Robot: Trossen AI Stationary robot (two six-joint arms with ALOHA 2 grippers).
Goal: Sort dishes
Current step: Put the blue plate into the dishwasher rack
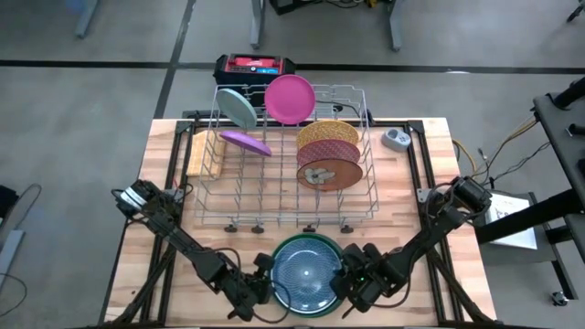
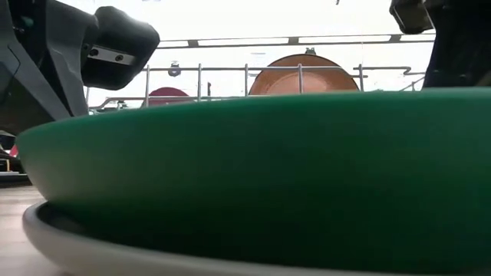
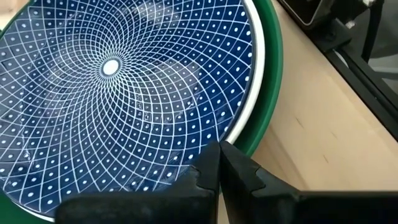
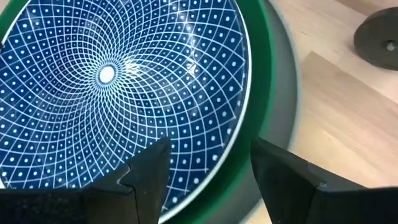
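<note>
Glossy green plate [image 2: 291,176] on perhaps grey plate [image 2: 115,257], lattice-patterned blue plate [image 1: 307,272] inside.

No legible text, label, brand, number or sign was found in any view. The red and black case [image 1: 255,66] behind the dish rack [image 1: 286,155] carried markings on its top face, but they were too small to be read. The white paper sheet [image 1: 512,221] off the right edge of the bench [image 1: 430,174] showed no readable print. The plates bore patterns only, among them the blue plate [image 3: 118,93] with its white spiral grid.
</note>
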